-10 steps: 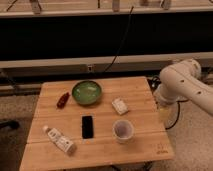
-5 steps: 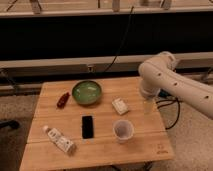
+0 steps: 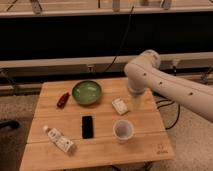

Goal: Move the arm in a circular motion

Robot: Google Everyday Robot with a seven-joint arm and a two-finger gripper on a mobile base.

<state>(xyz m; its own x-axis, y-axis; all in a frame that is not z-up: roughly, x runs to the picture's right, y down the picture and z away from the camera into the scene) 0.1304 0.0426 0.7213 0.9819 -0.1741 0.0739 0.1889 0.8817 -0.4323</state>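
The arm (image 3: 165, 82) is a thick glossy white tube with small dark dots, reaching in from the right edge to a bulbous joint above the table's right side. From that joint a short segment drops to a pale yellowish tip, the gripper (image 3: 137, 104), which hangs just over the wooden table (image 3: 150, 145), right of a small white packet (image 3: 119, 106) and behind a white cup (image 3: 123, 130). Nothing shows in the gripper.
On the table also stand a green bowl (image 3: 87, 92), a red object (image 3: 63, 99), a black phone (image 3: 87, 126) and a white bottle (image 3: 59, 139) lying on its side. A dark wall with rails and cables runs behind.
The arm has swung left over the table, its joint moving from the right edge toward the middle. The tip now hangs nearer the packet. Table objects have not moved.
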